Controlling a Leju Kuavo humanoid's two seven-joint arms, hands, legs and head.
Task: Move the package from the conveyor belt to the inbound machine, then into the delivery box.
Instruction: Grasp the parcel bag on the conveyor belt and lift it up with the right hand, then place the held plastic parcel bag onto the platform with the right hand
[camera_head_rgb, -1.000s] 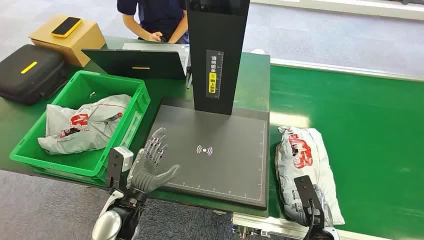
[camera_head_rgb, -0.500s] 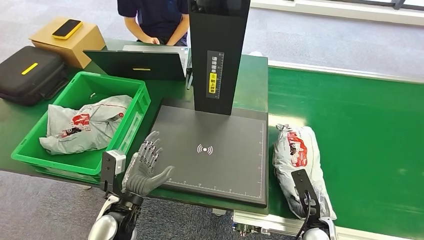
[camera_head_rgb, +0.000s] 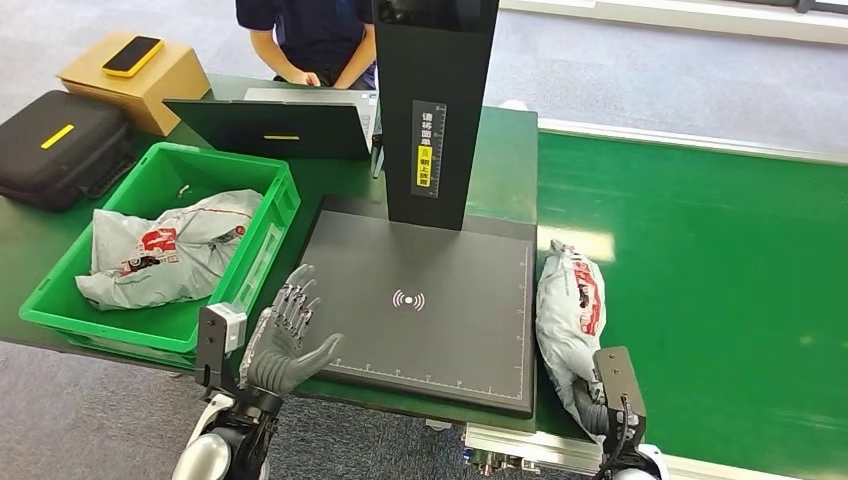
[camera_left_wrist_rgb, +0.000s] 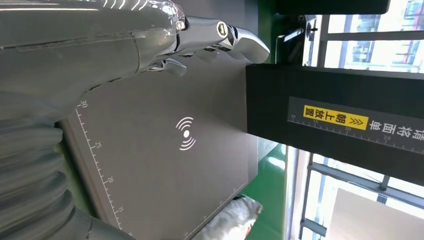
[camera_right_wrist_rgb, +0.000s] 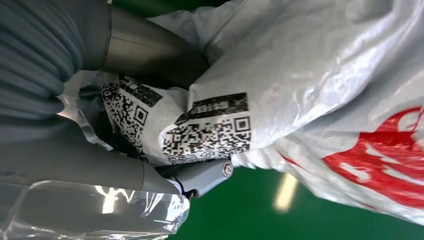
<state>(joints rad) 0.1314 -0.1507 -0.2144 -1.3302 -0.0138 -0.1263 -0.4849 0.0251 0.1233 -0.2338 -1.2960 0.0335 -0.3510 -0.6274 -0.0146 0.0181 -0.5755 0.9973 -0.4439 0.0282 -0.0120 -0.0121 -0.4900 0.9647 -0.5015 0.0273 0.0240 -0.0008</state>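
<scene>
The package (camera_head_rgb: 570, 310) lies on the green belt (camera_head_rgb: 720, 260), gripped at its near end by the right robot hand (camera_head_rgb: 600, 412). The scanner pad (camera_head_rgb: 430, 300) beside it is bare, the left robot hand (camera_head_rgb: 283, 340) spread and holding nothing, so scanning and the green box (camera_head_rgb: 262, 255) remain.

Two grey packages, one (camera_head_rgb: 568, 310) on my conveyor belt (camera_head_rgb: 720, 270), one (camera_head_rgb: 165, 250) in the single green box (camera_head_rgb: 60, 290), one scanner pad (camera_head_rgb: 430, 300), one laptop (camera_head_rgb: 270, 125), one black case (camera_head_rgb: 60, 145), one cardboard box (camera_head_rgb: 150, 85), one yellow phone (camera_head_rgb: 133, 53), one person (camera_head_rgb: 310, 35).
</scene>
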